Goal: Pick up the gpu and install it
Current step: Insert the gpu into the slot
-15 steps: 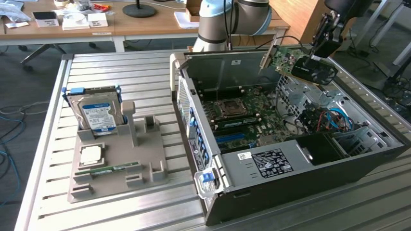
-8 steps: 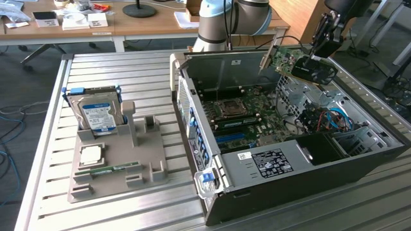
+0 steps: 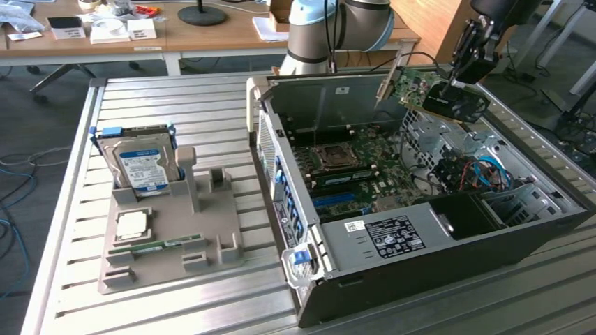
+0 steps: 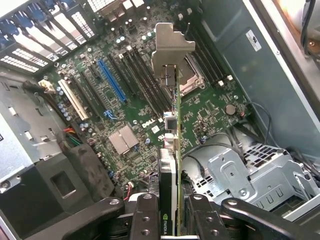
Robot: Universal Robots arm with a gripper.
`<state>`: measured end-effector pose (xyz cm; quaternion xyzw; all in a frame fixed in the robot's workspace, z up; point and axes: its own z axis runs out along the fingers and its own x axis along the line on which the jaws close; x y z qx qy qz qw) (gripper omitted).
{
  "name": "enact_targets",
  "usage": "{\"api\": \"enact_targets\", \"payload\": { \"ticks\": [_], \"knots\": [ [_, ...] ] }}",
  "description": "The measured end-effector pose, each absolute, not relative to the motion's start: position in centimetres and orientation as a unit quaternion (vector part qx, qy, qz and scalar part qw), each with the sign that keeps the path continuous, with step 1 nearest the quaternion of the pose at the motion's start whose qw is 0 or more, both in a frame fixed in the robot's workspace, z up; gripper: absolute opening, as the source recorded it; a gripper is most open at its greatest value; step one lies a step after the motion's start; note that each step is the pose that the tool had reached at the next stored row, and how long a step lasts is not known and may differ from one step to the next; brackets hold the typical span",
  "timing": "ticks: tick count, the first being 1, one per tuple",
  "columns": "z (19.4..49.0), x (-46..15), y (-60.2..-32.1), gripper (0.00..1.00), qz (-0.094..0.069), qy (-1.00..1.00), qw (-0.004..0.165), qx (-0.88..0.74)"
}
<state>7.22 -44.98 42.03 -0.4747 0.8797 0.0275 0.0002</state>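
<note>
Grip: nearest the wrist camera we see the gripper [image 4: 170, 222], its black fingers [image 4: 145, 220] closed narrowly on the gpu [image 4: 172, 165], one against each face of the card.
Card: we view it edge-on in the wrist view, with its silver end bracket [image 4: 170, 47] at the end away from the fingers.
Position: in the exterior view the gpu [image 3: 437, 98] hangs tilted from the gripper [image 3: 458, 82] above the open computer case [image 3: 521, 237], clear of the motherboard [image 3: 363, 164] and seated in no slot.
Board: below the card we note the blue expansion slot [image 4: 111, 80] and the processor socket [image 4: 192, 75].
Surroundings: at the exterior view's left, a hard drive [image 3: 139, 164] stands in a grey holder [image 3: 200, 230] on the slatted metal table [image 3: 205, 125], well apart from the case.
</note>
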Motion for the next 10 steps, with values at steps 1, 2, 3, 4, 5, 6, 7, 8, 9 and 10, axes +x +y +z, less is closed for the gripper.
{"api": "enact_targets", "payload": {
  "ticks": [1, 2, 3, 4, 5, 6, 7, 8, 9, 10],
  "knots": [
    [42.04, 7.22, -44.98, 0.27, 0.027, 0.879, 0.000, -0.476],
    [42.03, 7.22, -44.98, 0.27, 0.027, 0.879, 0.000, -0.477],
    [42.03, 7.22, -44.98, 0.27, 0.027, 0.878, 0.000, -0.479],
    [42.03, 7.22, -44.98, 0.27, 0.028, 0.877, 0.000, -0.480],
    [42.03, 7.22, -44.98, 0.27, 0.027, 0.875, 0.000, -0.482],
    [42.03, 7.22, -44.98, 0.27, 0.027, 0.874, 0.000, -0.485],
    [42.03, 7.22, -44.98, 0.27, 0.027, 0.873, 0.000, -0.486],
    [42.03, 7.22, -44.98, 0.27, 0.027, 0.872, 0.000, -0.488],
    [42.03, 7.22, -44.98, 0.27, 0.027, 0.872, 0.000, -0.490],
    [42.03, 7.22, -44.98, 0.27, 0.027, 0.871, 0.000, -0.491]
  ]
}}
